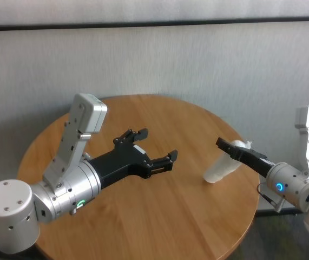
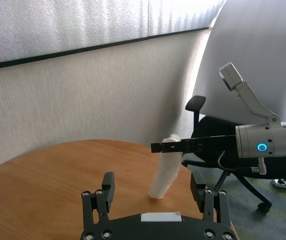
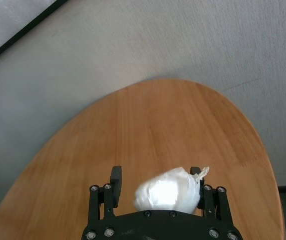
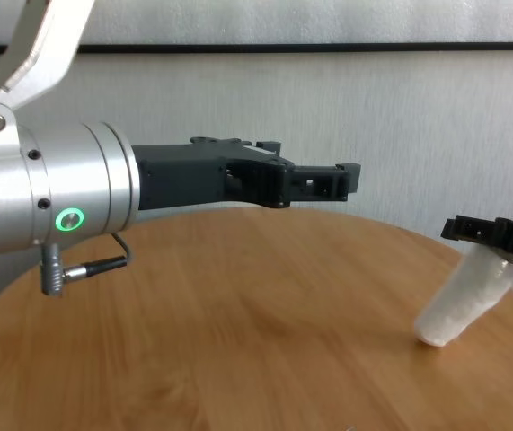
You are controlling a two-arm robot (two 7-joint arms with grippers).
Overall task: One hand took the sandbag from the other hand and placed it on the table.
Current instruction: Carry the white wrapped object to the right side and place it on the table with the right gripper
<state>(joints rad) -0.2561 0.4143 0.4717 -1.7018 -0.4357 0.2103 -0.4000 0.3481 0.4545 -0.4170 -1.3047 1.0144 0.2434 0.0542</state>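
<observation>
Your blue-ringed right gripper (image 1: 234, 147) has the sandbag (image 1: 223, 167) between its fingers at the bag's top end. The bag is tilted below the fingers, its lower end touching the table (image 1: 159, 216) near the right rim. In the right wrist view the pouch (image 3: 169, 189) leaves a clear gap beside the left finger; it looks loose, with the fingers opening. Green-ringed left gripper (image 1: 154, 146) hovers over mid-table with fingers spread wide and nothing in them — well apart from the bag.
</observation>
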